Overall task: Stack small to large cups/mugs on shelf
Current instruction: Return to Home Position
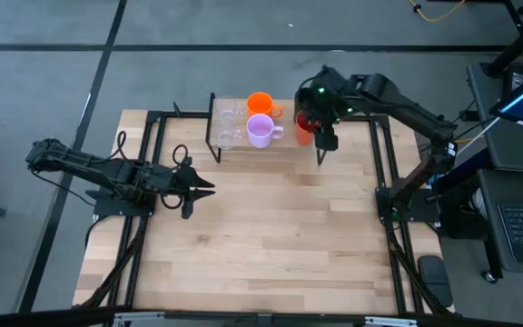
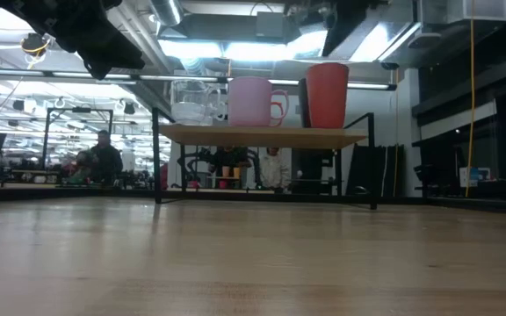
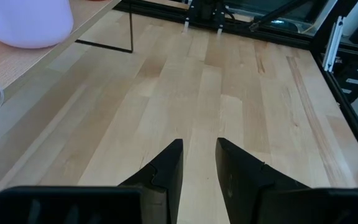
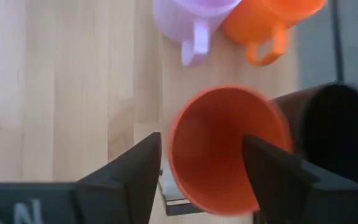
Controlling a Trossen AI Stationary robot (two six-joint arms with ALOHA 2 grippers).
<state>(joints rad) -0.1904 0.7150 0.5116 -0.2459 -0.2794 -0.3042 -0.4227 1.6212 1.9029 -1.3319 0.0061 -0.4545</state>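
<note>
- High view: right claw [image 1: 320,145] hangs over the right end of the shelf [image 1: 214,136], right above the red-orange cup [image 1: 304,124]. Lilac mug [image 1: 261,133], orange mug [image 1: 260,103] and glass cups [image 1: 228,123] sit further left on the shelf. Both mug handles point toward the right arm's side. The shelf's long axis runs along the far edge of the table [image 1: 271,236]. Left claw [image 1: 200,189] is high over the table, well apart from the shelf.
- Low view: all cups upright on the shelf board, mouths up. A sliver of the black cup [image 2: 304,104] shows behind the red-orange one. People [image 2: 104,158] in the lit room beyond.
- Left wrist view: fingers slightly parted, empty, over bare wood.
- Right wrist view: released, fingers spread. The red-orange cup's open mouth shows between them; cannot tell if they touch.
</note>
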